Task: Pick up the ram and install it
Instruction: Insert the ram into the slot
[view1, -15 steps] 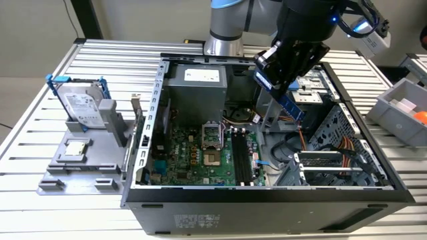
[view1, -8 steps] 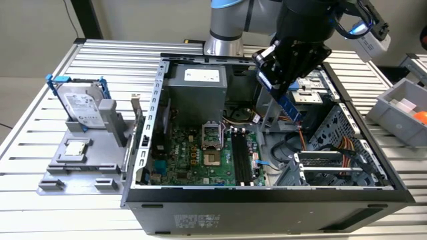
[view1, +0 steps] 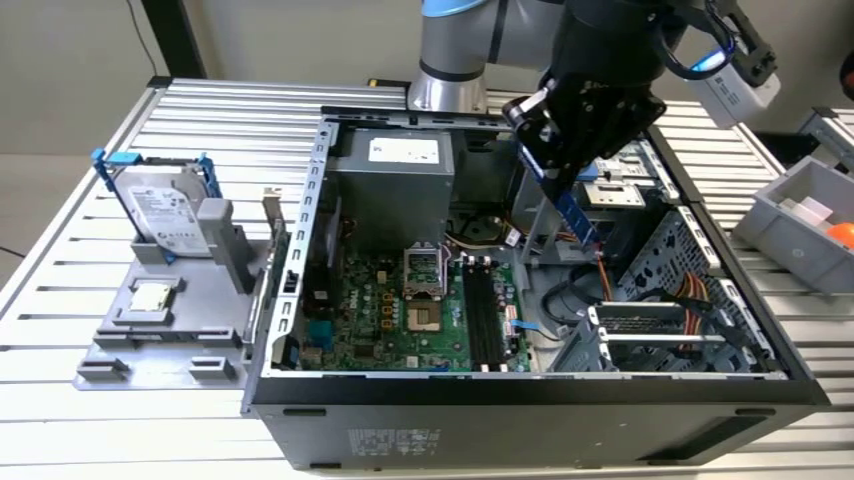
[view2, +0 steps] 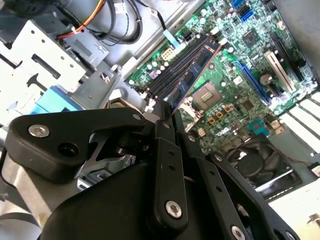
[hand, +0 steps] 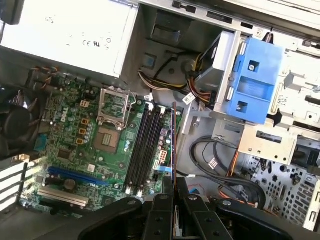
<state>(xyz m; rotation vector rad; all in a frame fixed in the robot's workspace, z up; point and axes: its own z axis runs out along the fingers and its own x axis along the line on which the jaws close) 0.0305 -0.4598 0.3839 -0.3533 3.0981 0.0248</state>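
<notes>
In the exterior view's upper right we see the claw (view1: 567, 165) clamped on the ram (view1: 573, 212), above the open computer case (view1: 534, 395) (one hard drive (view1: 167, 212) stands on the counter (view1: 54, 270) at left).

My surroundings: ribbed aluminium surface (view1: 80, 190); pale wall (view1: 294, 35) behind it; grey bin (view1: 801, 215) beside it.

Looks like a robotics lab bench: slatted aluminium table (view1: 80, 240), opened PC case (view1: 534, 400) (parts bins (view1: 801, 215) alongside).
</notes>
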